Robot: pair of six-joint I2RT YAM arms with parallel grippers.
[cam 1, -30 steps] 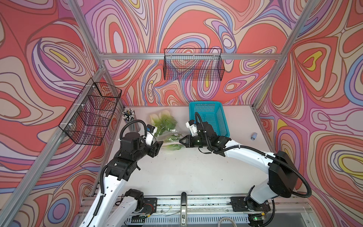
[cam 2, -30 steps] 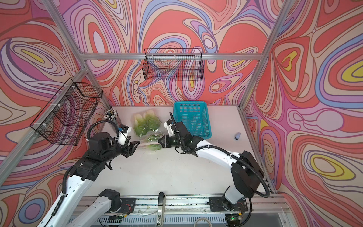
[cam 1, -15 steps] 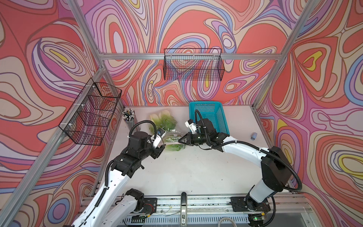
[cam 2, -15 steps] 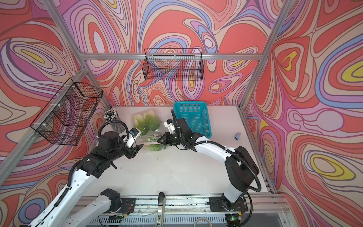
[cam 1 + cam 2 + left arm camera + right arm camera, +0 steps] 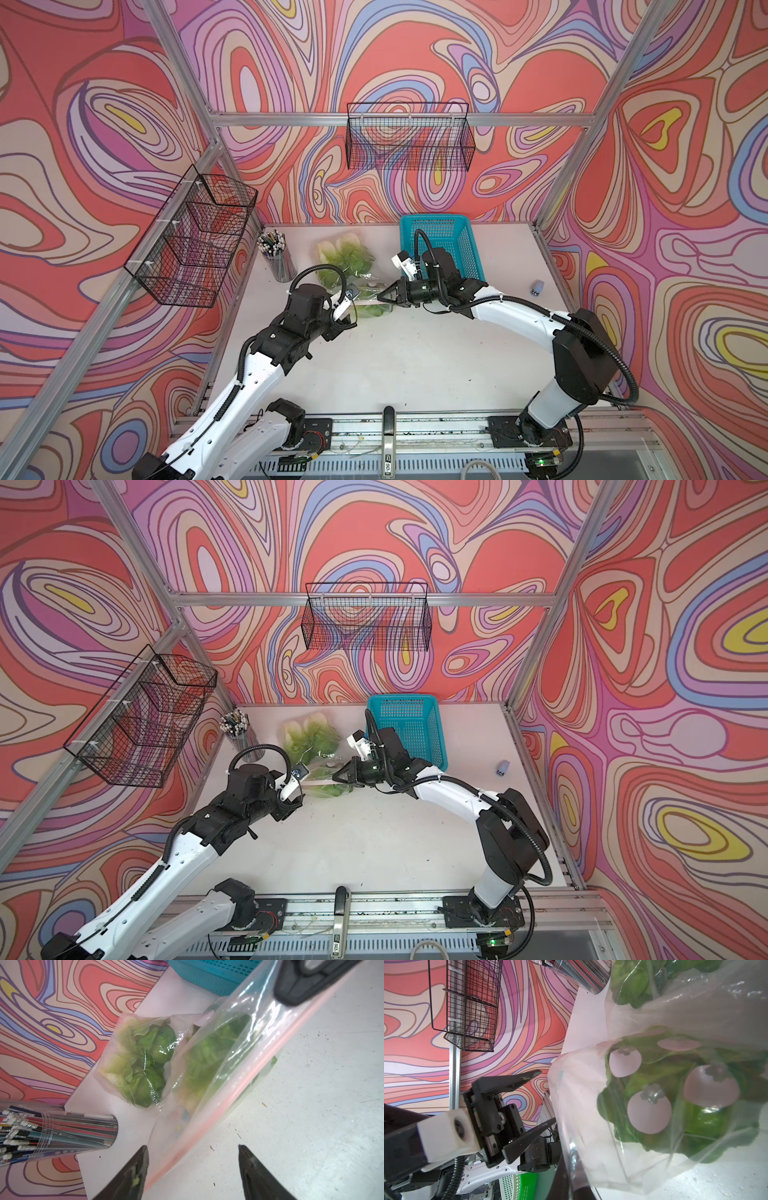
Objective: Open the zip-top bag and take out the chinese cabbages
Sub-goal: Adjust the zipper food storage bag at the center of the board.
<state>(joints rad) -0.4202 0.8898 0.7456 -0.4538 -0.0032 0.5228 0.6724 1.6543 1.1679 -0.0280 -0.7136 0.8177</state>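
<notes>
Nearest us, the left gripper (image 5: 192, 1147) stands with its fingers apart, holding nothing. In the left wrist view the pink zip strip (image 5: 239, 1086) runs down between those fingers, closer to one of them and not pinched by either.

Next out is the zip-top bag (image 5: 228, 1053), its low end on the white table (image 5: 415, 365) and its far end lifted. The chinese cabbages (image 5: 203, 1057) are inside it, green leaf showing through the film; we cannot count the heads.

The right gripper (image 5: 381, 296) is closed, clamped on the bag's raised edge by the strip.

We judge the opening step is in hand: one side held, the other not yet taken. The strip reads as a single line, so the seal looks closed, though we cannot be sure.

The next move calls for the left fingers to close on the strip's near lip alone, then pull away from the right; catching both layers would drag the whole bag.

Beyond lie a second bag of greens (image 5: 340, 255), a pencil cup (image 5: 277, 259) and a teal basket (image 5: 469, 232).
</notes>
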